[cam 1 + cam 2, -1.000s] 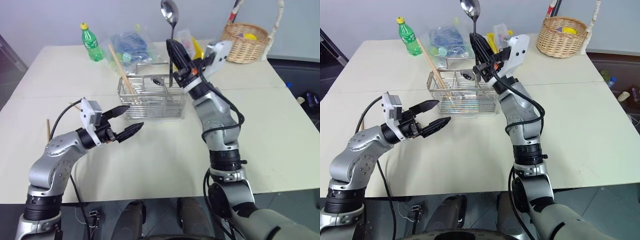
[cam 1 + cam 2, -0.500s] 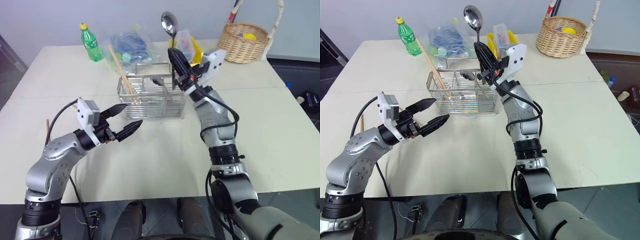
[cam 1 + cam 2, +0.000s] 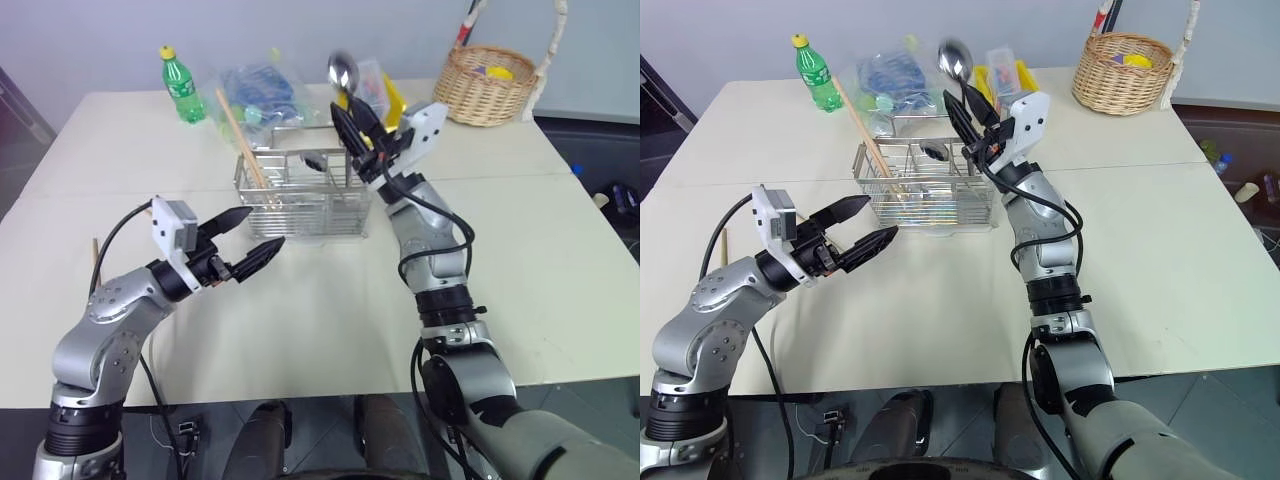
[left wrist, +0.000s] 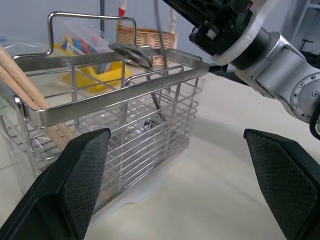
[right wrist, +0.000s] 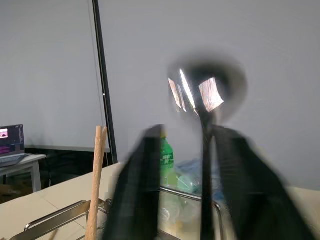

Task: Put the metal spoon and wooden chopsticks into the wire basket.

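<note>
The right gripper (image 3: 352, 128), two black fingers above the right end of the rectangular silver wire basket (image 3: 305, 192), has its jaws parted around the slim silver metal spoon (image 3: 343, 76), which stands bowl-up between them with its handle running down into the basket; whether the fingers pinch it I cannot tell. The left gripper (image 3: 252, 233) hangs wide open and empty at the basket's 7 o'clock. The light-tan wooden chopsticks (image 3: 240, 135) lean in the basket's left compartment, tips pointing to 11 o'clock. Risk, as I judge it: a loose spoon could tip over the rim, or snag the basket's wire handle. At the basket's 11 o'clock stands a green plastic bottle (image 3: 180, 85), a clear bag of blue items (image 3: 262, 92) at 12, a woven wicker basket (image 3: 492, 82) at 2; none blocks the drop
</note>
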